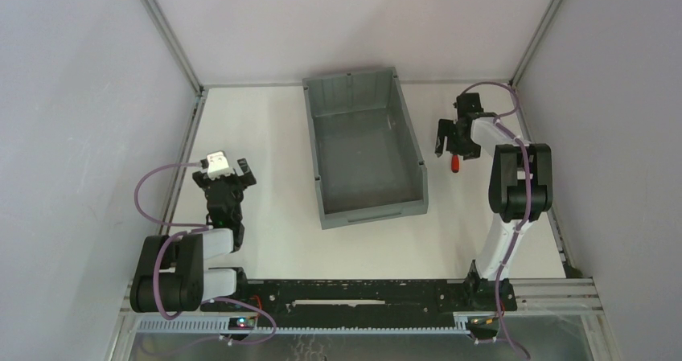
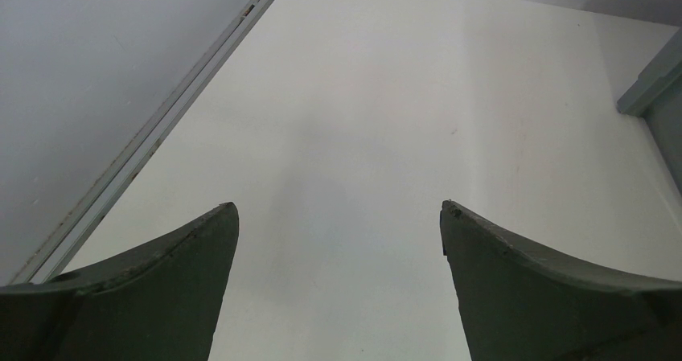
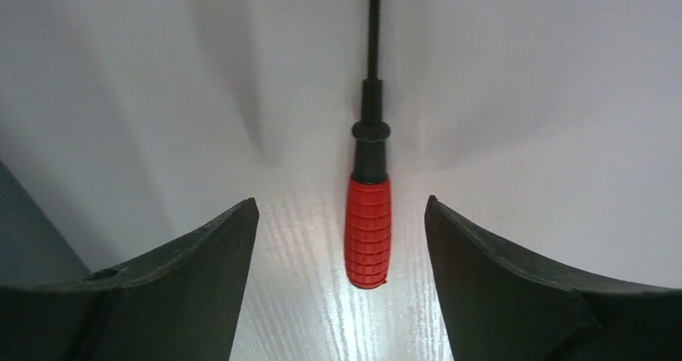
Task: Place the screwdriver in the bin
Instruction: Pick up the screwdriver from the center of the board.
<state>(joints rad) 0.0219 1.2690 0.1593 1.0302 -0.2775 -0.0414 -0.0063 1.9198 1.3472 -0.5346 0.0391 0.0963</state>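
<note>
Right gripper (image 3: pixel 339 202) jaws gaping, straddling the untouched screwdriver (image 3: pixel 367 232), bin (image 1: pixel 374 212) wall just beside; left gripper (image 2: pixel 338 207) likewise gaping.

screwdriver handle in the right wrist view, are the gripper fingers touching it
No, the screwdriver lies on the table with a clear gap between its red handle and each of the right gripper's fingers.

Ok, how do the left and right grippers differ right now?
The right gripper straddles the red handle of the screwdriver, with neither finger touching it. The left gripper has only bare table between its fingers. The right gripper hangs close beside the right wall of the bin, while the left gripper sits farther off its left side. Both are open.
</note>
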